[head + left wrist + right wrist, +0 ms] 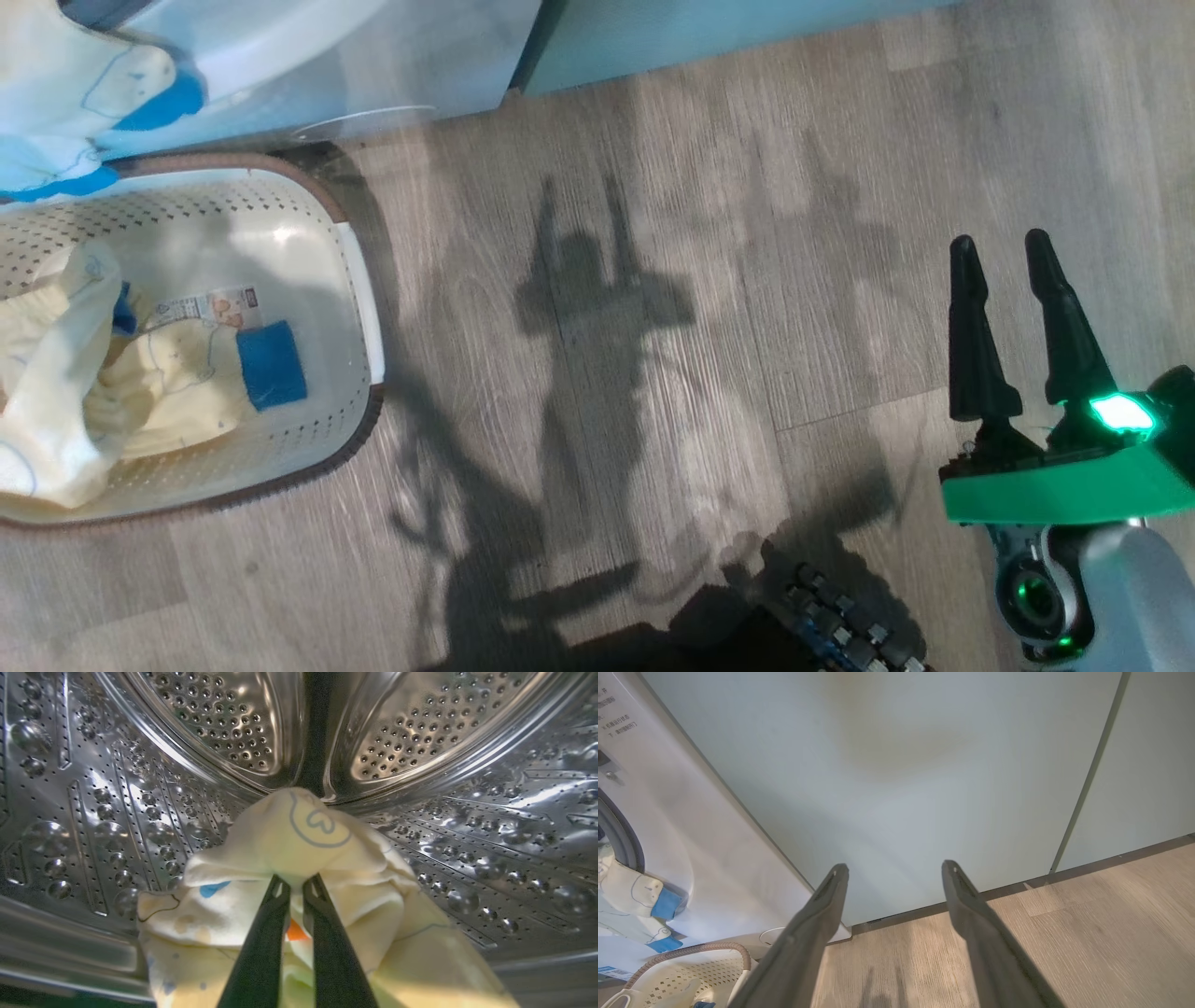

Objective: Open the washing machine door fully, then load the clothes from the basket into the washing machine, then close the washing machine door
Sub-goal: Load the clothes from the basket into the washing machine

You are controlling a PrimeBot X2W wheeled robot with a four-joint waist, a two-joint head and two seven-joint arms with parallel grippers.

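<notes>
Our left gripper (296, 882) pinches a pale yellow garment (299, 835) inside the steel drum (490, 858) of the washing machine (392, 65). Our right gripper (1000, 243) hangs, fingers spread, above the wood floor (709, 131). We see more clothes (177, 373) in the basket (359, 280) beside the machine.

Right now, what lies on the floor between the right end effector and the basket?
The stretch is bare: wooden floor crossed by shadows lies between the right end effector and the basket. The head view shows it.
</notes>
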